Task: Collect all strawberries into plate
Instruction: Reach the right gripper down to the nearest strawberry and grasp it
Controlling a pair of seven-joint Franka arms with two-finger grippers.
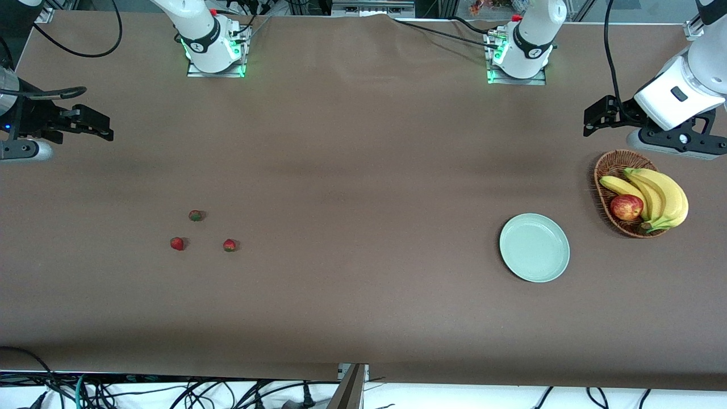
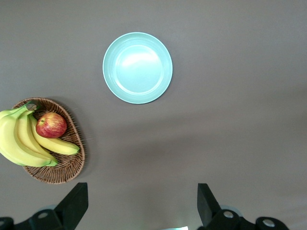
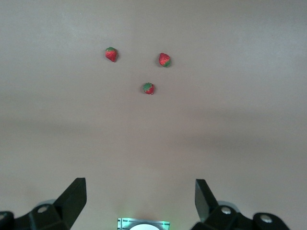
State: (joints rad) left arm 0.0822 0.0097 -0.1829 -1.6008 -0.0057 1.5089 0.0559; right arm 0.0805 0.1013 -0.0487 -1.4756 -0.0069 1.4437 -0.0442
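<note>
Nearest the camera, the plate (image 1: 534, 247) sits empty, three strawberries (image 1: 229, 245) well apart toward the right arm's end. Right gripper (image 1: 93, 126) and left gripper (image 1: 596, 116) hang wide open, empty; tiny berries could slip away.

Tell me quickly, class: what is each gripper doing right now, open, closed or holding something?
Left gripper: open, holding nothing, up near the basket.
Right gripper: open, holding nothing, at its own end of the table.
</note>
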